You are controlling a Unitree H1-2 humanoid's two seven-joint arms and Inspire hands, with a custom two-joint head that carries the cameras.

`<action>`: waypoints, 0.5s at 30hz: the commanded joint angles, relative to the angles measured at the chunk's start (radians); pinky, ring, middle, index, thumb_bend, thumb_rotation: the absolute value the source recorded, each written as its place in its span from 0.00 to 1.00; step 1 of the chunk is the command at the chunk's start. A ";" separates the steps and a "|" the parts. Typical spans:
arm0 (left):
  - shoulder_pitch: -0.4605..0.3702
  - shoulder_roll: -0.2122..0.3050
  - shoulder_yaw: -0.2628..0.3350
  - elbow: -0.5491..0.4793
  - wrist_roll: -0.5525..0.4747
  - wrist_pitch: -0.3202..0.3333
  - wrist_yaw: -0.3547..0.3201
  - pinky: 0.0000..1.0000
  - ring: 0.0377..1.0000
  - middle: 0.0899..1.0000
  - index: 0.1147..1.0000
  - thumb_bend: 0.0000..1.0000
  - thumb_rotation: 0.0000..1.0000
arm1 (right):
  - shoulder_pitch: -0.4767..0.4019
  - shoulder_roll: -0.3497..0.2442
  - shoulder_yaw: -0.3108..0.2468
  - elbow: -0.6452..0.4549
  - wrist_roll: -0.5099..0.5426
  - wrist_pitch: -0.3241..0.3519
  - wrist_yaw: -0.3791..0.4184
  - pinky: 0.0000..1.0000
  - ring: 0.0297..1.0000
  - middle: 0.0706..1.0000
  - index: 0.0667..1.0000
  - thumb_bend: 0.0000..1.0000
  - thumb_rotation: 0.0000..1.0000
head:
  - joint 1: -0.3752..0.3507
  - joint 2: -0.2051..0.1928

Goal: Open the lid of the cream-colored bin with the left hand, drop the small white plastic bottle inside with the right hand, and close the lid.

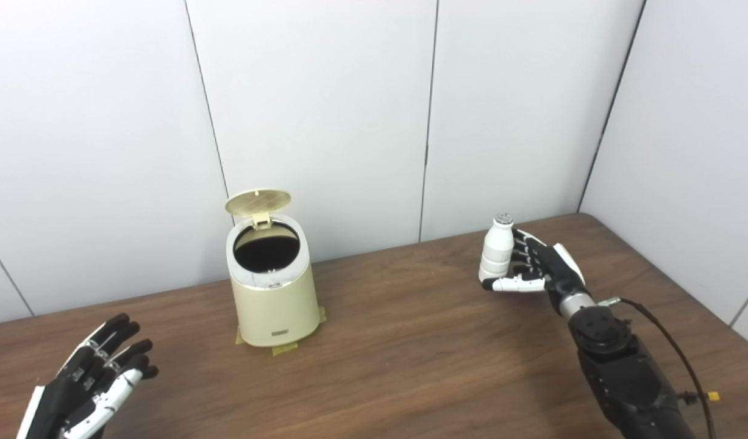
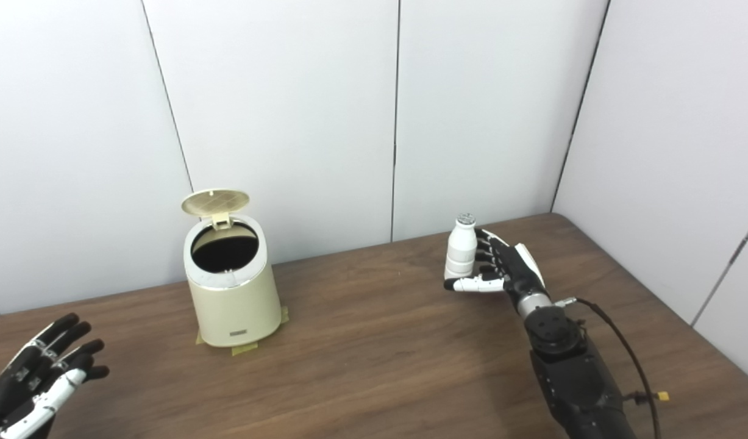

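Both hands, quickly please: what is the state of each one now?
Left hand: open, holding nothing.
Right hand: closing on the small white plastic bottle.

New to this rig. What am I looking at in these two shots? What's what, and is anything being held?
Both pictures come from two cameras side by side on a humanoid robot's head, so they show the same scene from slightly different spots. The black-and-white things are its two hands, on arms entering from the bottom edge.

On the brown wooden table stands a cream-colored bin, with strips of tape under its base. Its lid is tipped up at the back, so the dark inside is open.

The right hand is closing around a small white bottle, which is upright; whether it rests on the table or is lifted, I cannot tell. The left hand holds nothing, fingers spread, near the front left corner, well apart from the bin.
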 commanded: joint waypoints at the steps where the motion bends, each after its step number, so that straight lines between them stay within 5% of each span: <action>1: -0.026 0.001 0.001 -0.043 -0.009 -0.007 0.003 0.61 0.76 0.83 0.81 0.45 0.00 | -0.057 -0.010 -0.005 -0.001 0.000 -0.052 -0.027 0.74 0.78 0.82 0.84 0.77 0.00 | -0.001 0.000; 10: -0.023 -0.007 0.002 -0.073 -0.009 0.027 0.009 0.64 0.78 0.84 0.82 0.41 0.00 | -0.082 0.013 0.006 0.040 -0.006 -0.103 -0.061 0.68 0.71 0.78 0.79 0.78 0.00 | 0.006 0.007; 15: -0.022 -0.007 0.001 -0.082 -0.006 0.034 0.010 0.63 0.77 0.83 0.81 0.42 0.00 | -0.101 0.029 0.002 0.101 -0.024 -0.201 -0.134 0.48 0.58 0.69 0.72 0.73 0.00 | 0.011 0.010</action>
